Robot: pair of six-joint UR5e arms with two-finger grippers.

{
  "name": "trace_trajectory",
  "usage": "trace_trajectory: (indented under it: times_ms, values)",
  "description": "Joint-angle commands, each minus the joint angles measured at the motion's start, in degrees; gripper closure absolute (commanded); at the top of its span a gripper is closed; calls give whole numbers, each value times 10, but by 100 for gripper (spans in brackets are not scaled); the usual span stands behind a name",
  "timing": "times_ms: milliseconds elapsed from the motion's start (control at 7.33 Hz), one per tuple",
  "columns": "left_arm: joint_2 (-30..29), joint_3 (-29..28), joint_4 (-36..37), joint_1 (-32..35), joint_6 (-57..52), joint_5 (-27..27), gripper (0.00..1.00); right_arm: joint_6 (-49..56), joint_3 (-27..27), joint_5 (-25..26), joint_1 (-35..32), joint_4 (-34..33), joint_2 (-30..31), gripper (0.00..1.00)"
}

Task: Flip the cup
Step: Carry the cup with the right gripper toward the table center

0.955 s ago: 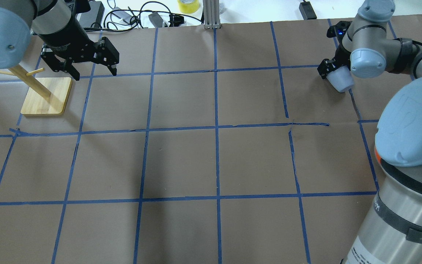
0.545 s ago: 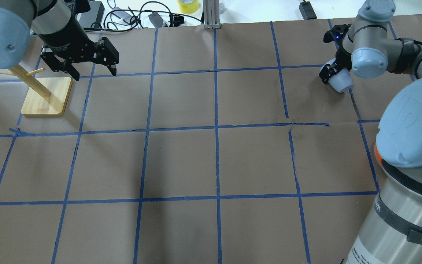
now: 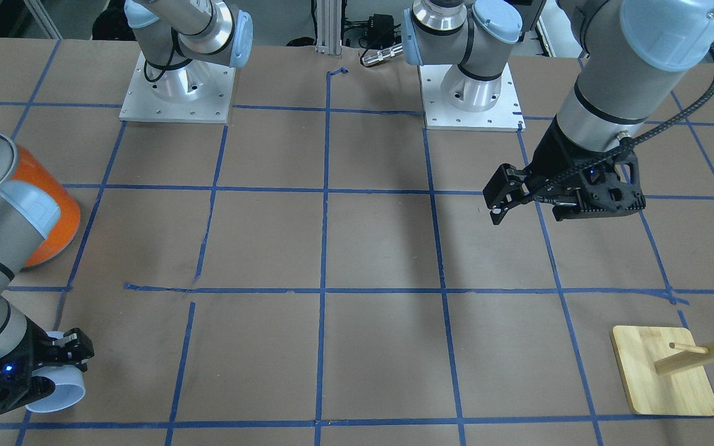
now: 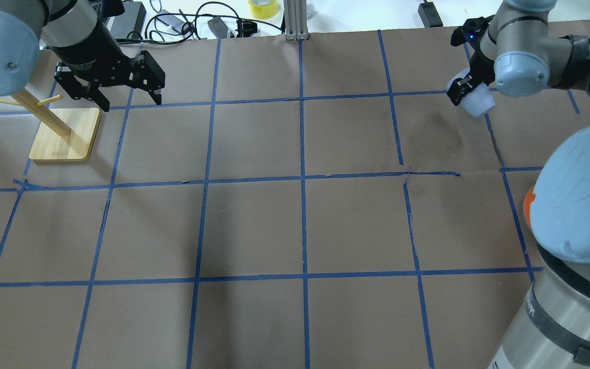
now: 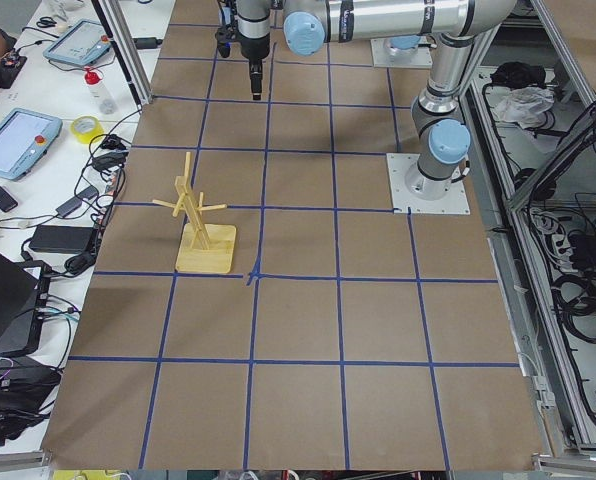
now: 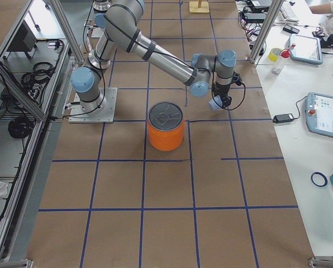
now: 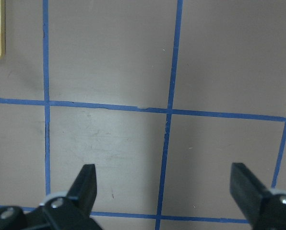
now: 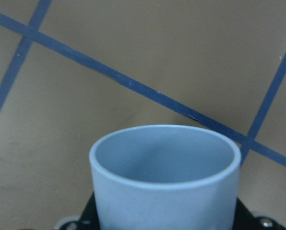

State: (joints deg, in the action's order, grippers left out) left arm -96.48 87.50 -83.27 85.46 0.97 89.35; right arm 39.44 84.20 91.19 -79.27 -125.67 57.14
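right tool (image 4: 468, 92) clamped on cup (image 4: 478, 102), above far-right part of surface (image 4: 254, 225) | cup axis across tool, mouth pointing sideways | left tool (image 4: 132, 102) spread wide, empty, well apart

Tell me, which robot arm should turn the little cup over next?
The right arm: the right fingers grip the cup. The left fingers are open, empty, and far off beside the wooden stand.

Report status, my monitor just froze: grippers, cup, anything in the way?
Left gripper open, empty, near wooden rack. Right gripper shut on cup, cup tilted. Orange can close beside right arm.
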Motion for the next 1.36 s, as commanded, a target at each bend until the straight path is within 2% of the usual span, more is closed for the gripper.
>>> trace_trajectory:
  times_ms: [0,409,545,682,818,1227]
  values:
    - [1,0,0,-2,0,-1,0,2,0,7,-98,-2,12,70]
    - [1,0,0,-2,0,-1,0,5,5,-2,-235,-42,14,70]
    - [1,0,0,-3,0,-6,0,43,6,-21,-276,-48,16,70]
    - [3,1,-3,-4,0,-1,0,65,7,-16,-319,-49,10,70]
    - [4,0,0,-6,0,0,0,89,10,-23,-329,-40,14,69]
    - [5,0,7,-17,-3,14,0,255,50,-35,-346,-48,11,74]
